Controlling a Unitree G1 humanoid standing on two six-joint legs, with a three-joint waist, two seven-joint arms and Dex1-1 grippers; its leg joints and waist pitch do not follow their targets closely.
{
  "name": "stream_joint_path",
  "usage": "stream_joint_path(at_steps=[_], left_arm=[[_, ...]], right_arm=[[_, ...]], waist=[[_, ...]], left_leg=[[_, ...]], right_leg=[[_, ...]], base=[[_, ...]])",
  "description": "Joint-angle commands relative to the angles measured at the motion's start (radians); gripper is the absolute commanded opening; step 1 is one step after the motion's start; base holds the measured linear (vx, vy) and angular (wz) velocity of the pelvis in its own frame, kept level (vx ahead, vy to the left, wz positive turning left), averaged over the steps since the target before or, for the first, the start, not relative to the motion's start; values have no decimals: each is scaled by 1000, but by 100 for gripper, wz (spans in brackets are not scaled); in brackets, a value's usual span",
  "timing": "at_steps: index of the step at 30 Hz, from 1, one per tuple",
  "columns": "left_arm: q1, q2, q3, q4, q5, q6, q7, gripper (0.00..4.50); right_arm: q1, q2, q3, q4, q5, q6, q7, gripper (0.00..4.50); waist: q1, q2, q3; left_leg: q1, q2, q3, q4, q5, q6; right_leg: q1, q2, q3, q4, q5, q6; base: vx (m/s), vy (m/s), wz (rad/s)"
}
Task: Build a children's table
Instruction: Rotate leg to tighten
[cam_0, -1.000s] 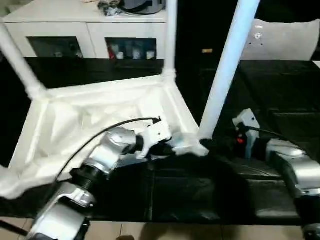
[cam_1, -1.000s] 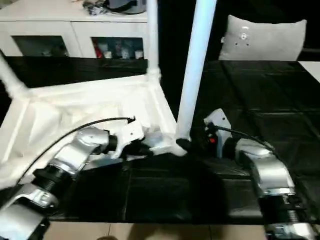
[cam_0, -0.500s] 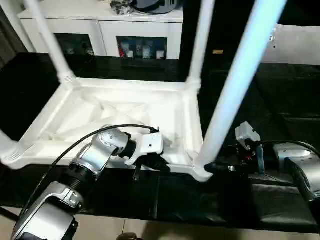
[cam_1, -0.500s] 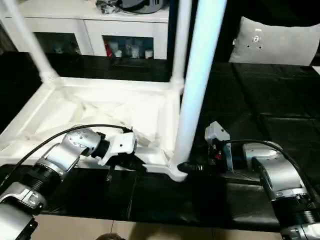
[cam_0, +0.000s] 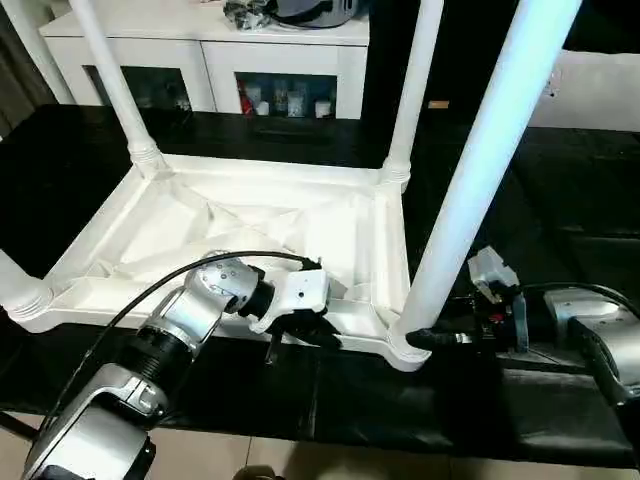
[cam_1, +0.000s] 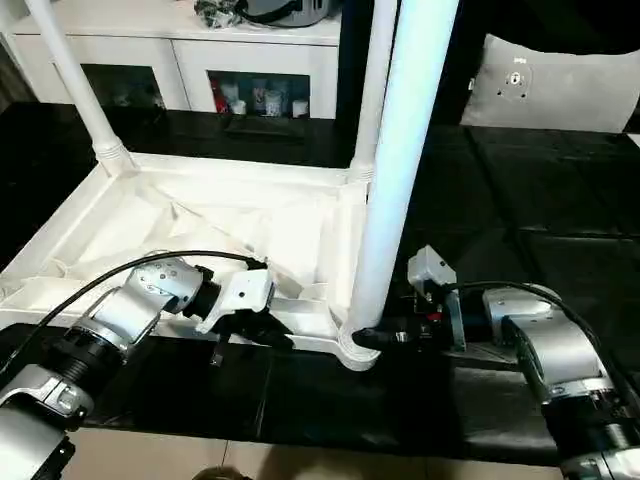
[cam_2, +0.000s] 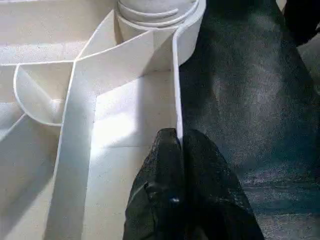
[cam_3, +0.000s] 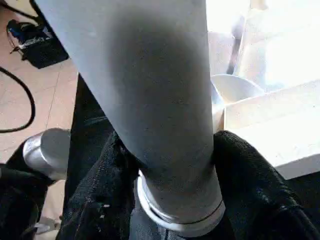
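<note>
I'm pinching the near rim of the upturned top (cam_0: 250, 225) with my left gripper (cam_0: 300, 330), its fingers (cam_2: 172, 185) pressed together on the thin wall. My right gripper (cam_0: 425, 338) is straddling the foot of the near-right leg (cam_0: 480, 170), one finger (cam_3: 250, 185) on either side just above its socket (cam_0: 405, 345). The leg is standing upright, its long axis running to 12 o'clock from that gripper, which is the nearer arm. The top is lying on the black worktable (cam_0: 560, 200), with other legs rising from the corner sockets at 11 and 12 o'clock. I'm judging the seating push must follow that axis straight down.
</note>
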Motion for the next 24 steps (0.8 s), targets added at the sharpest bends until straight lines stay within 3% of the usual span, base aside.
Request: stream_joint_path(at_steps=[1, 5, 6, 8, 11, 14, 16, 17, 24], left_arm=[[0, -40, 12, -43, -5, 67, 64, 0], [1, -85, 39, -49, -2, 162, 162, 0], [0, -120, 56, -52, -2, 221, 228, 0], [-3, -162, 70, -54, 7, 283, 308, 0], [-14, -218, 91, -40, 16, 322, 411, 0], [-29, -298, 122, -19, 26, 360, 549, 0], [-29, -310, 122, -22, 26, 360, 559, 0], [-25, -323, 124, -33, 30, 368, 565, 0], [-9, -275, 91, -63, 41, 313, 508, 0]], right_arm=[[-1, 60, -13, -51, 52, 68, -89, 201], [-22, 143, -38, -47, 11, 115, -275, 200], [-47, 199, -54, -23, -31, 148, -405, 200], [-80, 261, -80, 14, -74, 203, -549, 200], [-105, 319, -105, 42, -100, 224, -672, 200], [-125, 386, -136, 85, -123, 169, -809, 200], [-125, 393, -139, 91, -112, 150, -805, 266], [-123, 406, -145, 87, -113, 148, -808, 266], [-95, 372, -140, 45, -101, 112, -727, 322]], waist=[[-9, -14, -70], [-26, -14, -64], [-30, -14, -63], [-59, -15, -63], [-80, -14, -65], [-81, -16, -69], [-78, -17, -71], [-77, -15, -71], [-75, -12, -70]], left_leg=[[1, 83, -29, -61, 14, 103], [3, 72, -27, -67, -30, 61], [3, 70, -27, -68, -36, 57], [-2, 68, -33, -70, -42, 31], [-2, 63, -29, -66, -38, 47], [-3, 60, -28, -63, -1, 69], [-7, 59, -27, -62, 19, 90], [-6, 62, -28, -61, 23, 101], [-5, 68, -30, -62, 11, 108]], right_leg=[[63, -111, 83, -66, -222, -68], [64, -108, 77, -84, -330, -34], [63, -107, 75, -89, -344, -29], [68, -107, 68, -92, -358, -23], [66, -106, 75, -91, -327, -37], [67, -104, 76, -86, -282, -46], [70, -105, 78, -80, -251, -46], [68, -104, 78, -79, -240, -47], [69, -107, 81, -76, -227, -55]], base=[[0, 0, 0], [0, 0, 0], [0, 0, 0], [0, 0, 0], [0, 0, 0], [0, 0, 0], [0, 0, 0], [0, 0, 0], [0, 0, 0]])
